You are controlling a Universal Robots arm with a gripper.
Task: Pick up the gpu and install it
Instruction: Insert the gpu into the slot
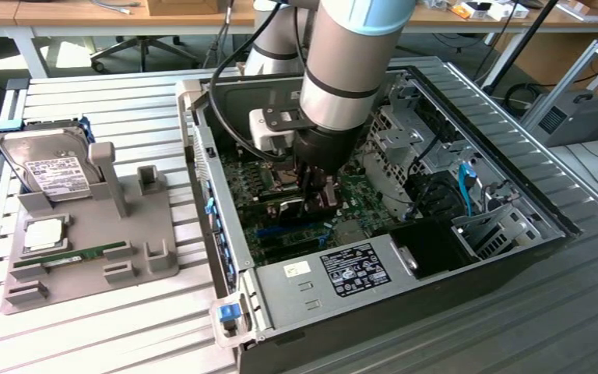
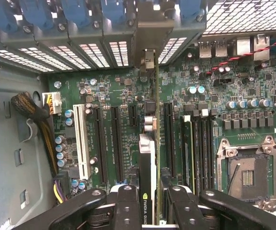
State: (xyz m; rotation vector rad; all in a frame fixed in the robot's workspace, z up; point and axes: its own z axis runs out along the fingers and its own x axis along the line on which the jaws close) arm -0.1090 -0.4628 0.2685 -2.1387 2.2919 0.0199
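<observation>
My gripper (image 2: 149, 197) is shut on the gpu (image 2: 147, 153), a thin dark card seen edge-on with a silver bracket end (image 2: 147, 60) reaching the case's rear slot openings. The card stands on edge over the green motherboard (image 2: 123, 96), in line with the black expansion slots (image 2: 168, 139). Whether its lower edge sits in a slot is hidden. In the exterior view the gripper (image 1: 318, 195) is down inside the open computer case (image 1: 200, 156), with the gpu (image 1: 299, 212) dark beneath it.
A grey holder (image 1: 149, 234) at the exterior view's left carries a hard drive (image 1: 55, 167) and a green RAM stick (image 1: 75, 255). Inside the case are a white slot (image 2: 82, 141), a cable bundle (image 2: 37, 120), the CPU socket (image 2: 248, 175) and the power supply (image 1: 357, 269).
</observation>
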